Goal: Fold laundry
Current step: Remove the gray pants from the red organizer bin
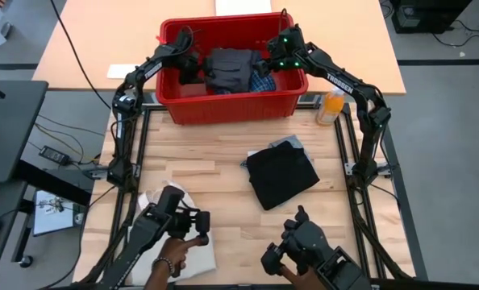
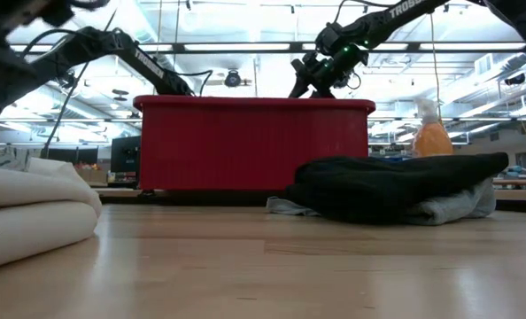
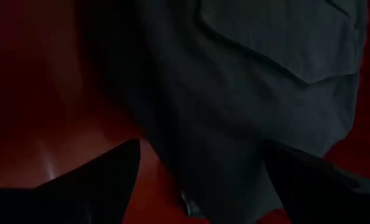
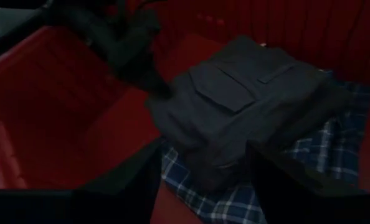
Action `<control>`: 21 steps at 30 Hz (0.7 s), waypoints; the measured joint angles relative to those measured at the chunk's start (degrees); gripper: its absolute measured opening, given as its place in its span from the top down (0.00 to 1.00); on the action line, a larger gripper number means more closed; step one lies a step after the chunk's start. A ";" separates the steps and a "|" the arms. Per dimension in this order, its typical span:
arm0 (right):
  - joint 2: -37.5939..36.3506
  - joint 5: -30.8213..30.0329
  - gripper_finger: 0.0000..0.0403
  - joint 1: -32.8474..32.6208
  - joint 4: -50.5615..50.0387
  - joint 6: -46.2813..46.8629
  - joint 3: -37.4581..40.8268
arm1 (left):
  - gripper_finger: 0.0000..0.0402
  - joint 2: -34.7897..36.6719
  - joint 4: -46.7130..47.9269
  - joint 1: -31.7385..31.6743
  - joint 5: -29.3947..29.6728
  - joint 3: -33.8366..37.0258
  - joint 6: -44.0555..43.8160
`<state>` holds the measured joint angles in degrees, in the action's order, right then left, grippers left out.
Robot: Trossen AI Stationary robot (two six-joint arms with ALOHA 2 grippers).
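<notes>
Red bin point(image 1: 231, 109): sits at the far edge of your table, both arms reaching into it. From the low view you see only its front wall; the contents are hidden there.

Charcoal garment point(image 1: 228, 68): bunched in the middle of the bin, pocket flaps showing in the right wrist view. It lies partly on the plaid piece.

Blue-and-white plaid piece point(image 4: 235, 196): under the charcoal garment on the bin floor (only its edges show, the rest is covered).

Left gripper point(image 3: 200, 186): inside the bin at the charcoal garment's left side. Your left wrist view shows its fingers spread apart with dark cloth between them; whether they touch the cloth is hard to make out in the dim light.

Right gripper point(image 4: 203, 171): above the bin's right side, fingers parted over the near edge of the charcoal garment, gripping nothing that you can see.

Black folded garment point(image 1: 281, 175): on the table's middle right, resting on a light grey piece point(image 1: 291, 142) of which only a far corner shows from above.

Cream cloth point(image 2: 33, 213): folded at the table's near left; cut off by the low view's edge.

Orange bottle point(image 1: 331, 107): just beside the bin's right corner.

Person's hand point(image 1: 168, 259): at the near left edge, on a control handle, partly cut off.
</notes>
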<state>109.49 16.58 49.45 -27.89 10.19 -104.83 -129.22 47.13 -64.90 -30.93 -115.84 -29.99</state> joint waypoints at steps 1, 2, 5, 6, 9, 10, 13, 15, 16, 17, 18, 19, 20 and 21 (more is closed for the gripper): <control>0.00 -0.85 0.41 0.17 0.13 -0.22 0.26 | 0.15 -0.25 -0.03 0.10 0.12 -0.08 0.15; 0.00 -1.27 0.41 0.37 0.22 -0.43 0.59 | 0.15 -0.76 0.03 0.14 0.46 -0.08 0.42; 0.00 -0.39 0.41 1.25 -0.26 -0.62 1.36 | 0.15 -2.24 -0.95 0.23 -0.32 0.01 -0.14; 0.00 0.05 0.41 1.44 -0.44 -0.42 1.58 | 0.15 -2.35 -2.11 0.24 -1.65 0.04 -0.79; 0.00 1.17 0.41 1.88 -1.47 0.69 2.23 | 0.17 -2.18 -7.67 0.88 -5.32 0.01 -3.03; 0.02 1.37 0.41 1.91 -1.91 1.02 2.28 | 0.18 -2.09 -9.31 1.19 -6.94 0.01 -3.98; 0.02 1.51 0.41 1.66 -1.97 1.23 2.29 | 0.21 -2.09 -14.78 2.52 -11.91 0.01 -7.46; 0.02 1.51 0.41 1.62 -1.81 1.25 2.29 | 0.23 -2.09 -20.30 3.44 -15.11 0.01 -10.29; 0.02 1.51 0.41 1.62 -1.84 1.25 2.29 | 0.24 -2.09 -23.68 3.94 -16.48 0.01 -11.93; 0.02 1.52 0.41 1.62 -1.83 1.25 2.29 | 0.25 -2.08 -27.03 4.40 -17.55 0.01 -13.64; 0.02 1.53 0.41 1.63 -1.84 1.25 2.28 | 0.26 -2.02 -30.49 4.83 -18.36 0.01 -15.66; 0.02 1.52 0.41 1.64 -1.90 1.29 2.27 | 0.27 -1.98 -33.68 5.16 -18.83 0.01 -17.60; 0.02 1.51 0.41 1.64 -2.05 1.51 2.27 | 0.27 -1.91 -36.57 5.47 -18.95 0.01 -19.33; 0.02 1.52 0.41 1.72 -2.16 1.85 2.27 | 0.28 -1.87 -38.69 5.71 -18.88 0.01 -20.69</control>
<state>109.51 18.09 51.17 -30.04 12.04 -102.56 -131.09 8.44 -59.18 -49.81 -115.83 -50.68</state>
